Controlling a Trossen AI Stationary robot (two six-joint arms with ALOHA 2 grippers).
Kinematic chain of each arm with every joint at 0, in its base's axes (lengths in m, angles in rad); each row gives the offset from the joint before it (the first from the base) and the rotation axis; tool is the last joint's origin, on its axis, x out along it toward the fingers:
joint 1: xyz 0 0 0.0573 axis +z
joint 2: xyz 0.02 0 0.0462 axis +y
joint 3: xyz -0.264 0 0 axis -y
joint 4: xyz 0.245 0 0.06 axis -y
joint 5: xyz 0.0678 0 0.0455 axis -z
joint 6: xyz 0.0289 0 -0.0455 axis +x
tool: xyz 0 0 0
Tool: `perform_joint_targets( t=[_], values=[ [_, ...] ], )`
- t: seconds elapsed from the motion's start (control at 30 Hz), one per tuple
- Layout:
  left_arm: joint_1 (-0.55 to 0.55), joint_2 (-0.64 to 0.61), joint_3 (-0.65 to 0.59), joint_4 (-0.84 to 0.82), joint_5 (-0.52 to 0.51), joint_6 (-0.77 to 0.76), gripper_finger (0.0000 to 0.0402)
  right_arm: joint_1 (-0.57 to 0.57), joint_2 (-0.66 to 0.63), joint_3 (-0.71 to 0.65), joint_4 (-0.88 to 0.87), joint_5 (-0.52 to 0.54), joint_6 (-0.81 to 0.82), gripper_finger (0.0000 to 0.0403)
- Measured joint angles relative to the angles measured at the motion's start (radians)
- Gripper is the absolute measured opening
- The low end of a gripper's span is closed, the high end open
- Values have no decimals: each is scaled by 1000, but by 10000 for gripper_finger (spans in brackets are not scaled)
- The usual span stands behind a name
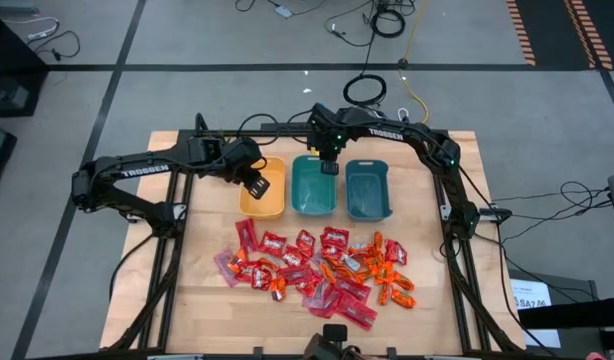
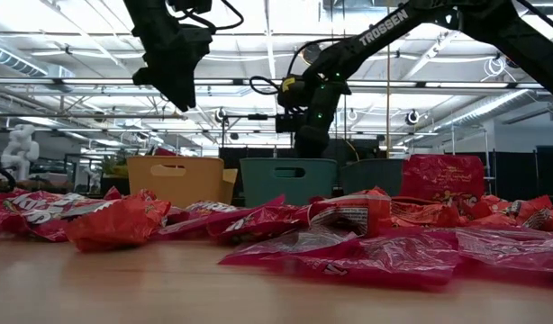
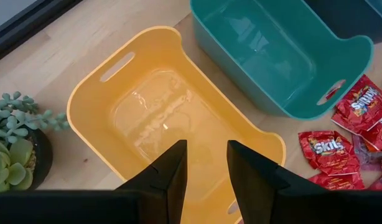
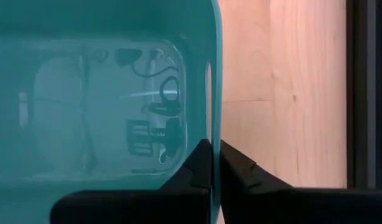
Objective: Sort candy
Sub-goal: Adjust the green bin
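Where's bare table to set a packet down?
Bare wood lies left of the yellow bin, right of the far teal bin, and along the table's left side. The candy crowds the near middle. All three bins look empty.

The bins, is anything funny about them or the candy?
Nothing is spilled or broken. The yellow bin and the teal bin beside it sit upright and hold nothing, while the candy lies in a jumbled heap on the table, not sorted yet.

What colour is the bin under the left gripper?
Yellow. The bin shows best in the left wrist view, empty, beneath the left gripper.
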State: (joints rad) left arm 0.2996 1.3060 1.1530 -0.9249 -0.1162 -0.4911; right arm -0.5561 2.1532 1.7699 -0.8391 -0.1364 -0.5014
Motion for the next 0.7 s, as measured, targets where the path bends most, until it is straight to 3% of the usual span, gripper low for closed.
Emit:
perform_joint_targets(
  t=[0.7],
  values=[
    [0, 0, 0, 0, 0, 0, 123, 0, -35, -1, -16, 5, -35, 60]
  ],
)
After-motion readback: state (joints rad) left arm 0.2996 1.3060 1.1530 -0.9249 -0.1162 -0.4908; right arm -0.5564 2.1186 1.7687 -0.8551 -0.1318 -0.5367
